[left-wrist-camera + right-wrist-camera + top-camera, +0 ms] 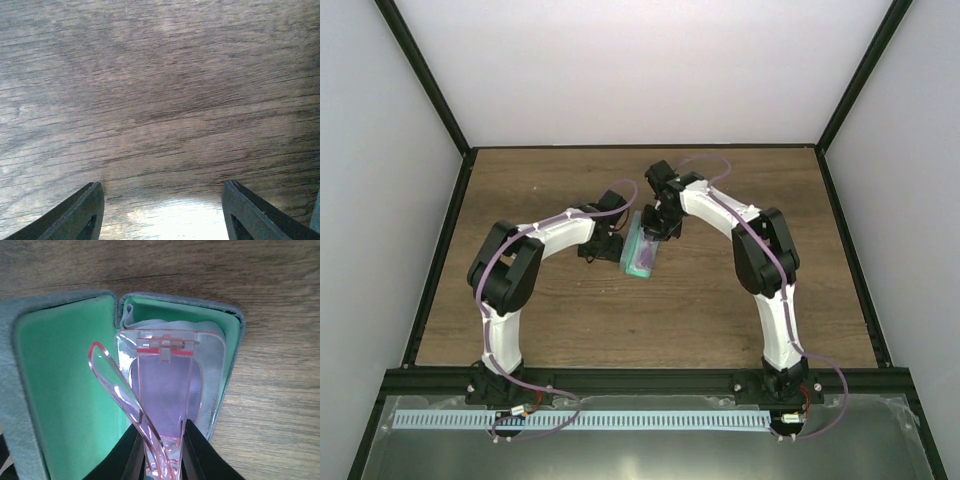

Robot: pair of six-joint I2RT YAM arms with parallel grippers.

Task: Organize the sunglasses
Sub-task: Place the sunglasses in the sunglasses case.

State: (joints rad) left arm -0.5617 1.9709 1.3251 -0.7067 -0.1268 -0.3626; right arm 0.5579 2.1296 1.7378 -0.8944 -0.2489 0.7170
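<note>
The sunglasses [165, 385], clear pink with slim arms folded, are held in my right gripper [162, 450], which is shut on them. They hang over the right half of the open teal case [65, 390], whose lining is green. A light-blue cloth [150, 326] lies in that half under the glasses. In the top view the case [640, 255] lies mid-table with my right gripper [660, 225] over its far end; the glasses are only partly hidden there. My left gripper [598, 250] is just left of the case, open and empty [162, 210], low over bare wood.
The wooden table [720, 300] is bounded by a black frame and white walls. A sliver of the case [317, 215] shows at the right edge of the left wrist view. Both arms meet near the table's middle.
</note>
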